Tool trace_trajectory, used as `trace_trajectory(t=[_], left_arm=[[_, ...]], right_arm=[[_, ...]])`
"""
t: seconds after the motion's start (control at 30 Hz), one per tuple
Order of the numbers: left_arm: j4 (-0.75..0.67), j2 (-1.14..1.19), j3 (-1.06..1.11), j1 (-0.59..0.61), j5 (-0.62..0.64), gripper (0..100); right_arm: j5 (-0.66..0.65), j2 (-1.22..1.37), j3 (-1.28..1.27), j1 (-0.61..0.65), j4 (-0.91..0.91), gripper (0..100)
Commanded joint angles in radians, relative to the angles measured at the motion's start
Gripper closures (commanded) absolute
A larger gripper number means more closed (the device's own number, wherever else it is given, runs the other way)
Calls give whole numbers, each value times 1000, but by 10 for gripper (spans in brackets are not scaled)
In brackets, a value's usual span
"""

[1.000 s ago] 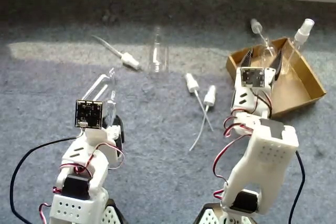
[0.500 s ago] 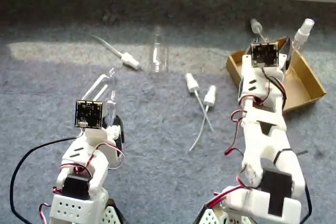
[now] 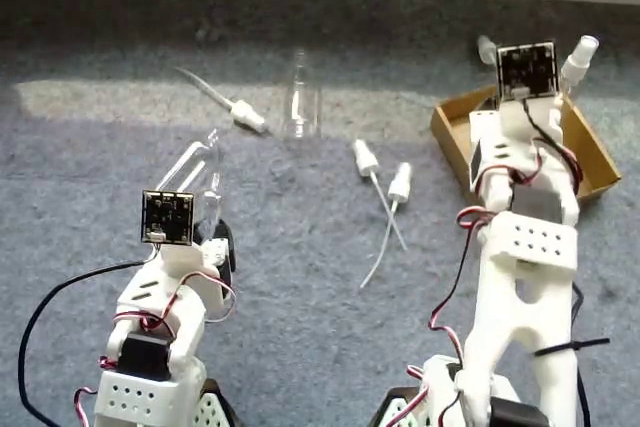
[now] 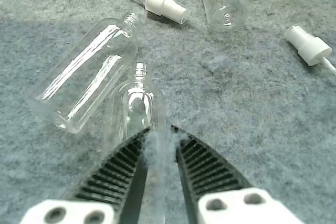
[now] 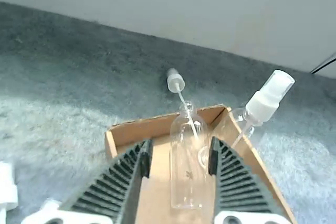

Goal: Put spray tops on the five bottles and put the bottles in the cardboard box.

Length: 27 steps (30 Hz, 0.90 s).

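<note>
Left wrist view: the left gripper's (image 4: 160, 129) jaws are nearly closed on the base of a small clear bottle (image 4: 137, 100). Its neck points away, probably presented for capping. A larger bottle (image 4: 86, 72) lies just beside it. Right wrist view: the right gripper (image 5: 179, 144) hangs partly open and empty over the cardboard box (image 5: 142, 129). A boxed bottle (image 5: 186, 182) there has a spray top (image 5: 175, 82) riding high, unseated, beside a capped bottle (image 5: 239, 124). The box's near floor is cut off.
</note>
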State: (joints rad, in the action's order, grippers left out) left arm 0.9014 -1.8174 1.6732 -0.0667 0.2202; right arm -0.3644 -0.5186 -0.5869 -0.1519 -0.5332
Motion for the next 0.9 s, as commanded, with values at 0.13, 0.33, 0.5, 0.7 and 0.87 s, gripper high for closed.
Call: trace_trajectory(t=[0.13, 0.33, 0.5, 0.7, 0.87], left_arm=[[11, -7, 22, 2, -15, 989], [11, -7, 22, 2, -15, 989], [9, -7, 22, 2, -17, 989], [6, -7, 22, 2, -17, 989], [5, -7, 22, 2, -17, 989]], right_arm=[[-5, 312, 607, 12, -533, 850], [-5, 673, 1017, 8, -786, 769], [-5, 920, 1325, 16, -932, 769], [-29, 1173, 1638, 10, -1003, 769], [-69, 1323, 1807, 10, -1013, 769]])
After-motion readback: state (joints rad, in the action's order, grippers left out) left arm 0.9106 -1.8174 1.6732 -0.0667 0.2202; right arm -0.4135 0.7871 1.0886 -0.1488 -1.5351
